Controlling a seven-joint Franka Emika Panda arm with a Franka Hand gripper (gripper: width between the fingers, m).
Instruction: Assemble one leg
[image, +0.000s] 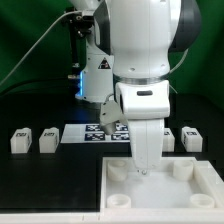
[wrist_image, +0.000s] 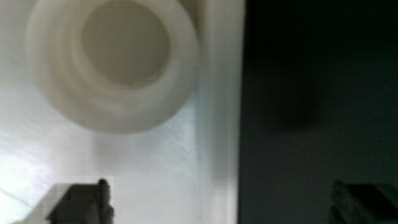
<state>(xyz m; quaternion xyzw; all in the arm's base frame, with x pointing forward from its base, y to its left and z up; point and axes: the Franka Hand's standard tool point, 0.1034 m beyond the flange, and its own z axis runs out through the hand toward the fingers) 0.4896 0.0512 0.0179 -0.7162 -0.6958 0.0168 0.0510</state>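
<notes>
Two small white legs with marker tags stand on the black table at the exterior view's left (image: 20, 139) (image: 48, 139), and two more at its right (image: 166, 137) (image: 192, 138). My gripper (image: 142, 168) points straight down over the back edge of the large white panel (image: 190, 195), close to its surface. In the wrist view the gripper (wrist_image: 222, 205) is open and empty, its dark fingertips (wrist_image: 80, 202) wide apart. Below it are a round socket (wrist_image: 111, 60) of the panel and the panel's edge against the black table. No leg is in the wrist view.
The marker board (image: 92, 132) lies flat on the table behind the panel, between the two pairs of legs. The arm's white base with a blue light (image: 80, 80) rises at the back. The arm's white body hides the middle of the scene.
</notes>
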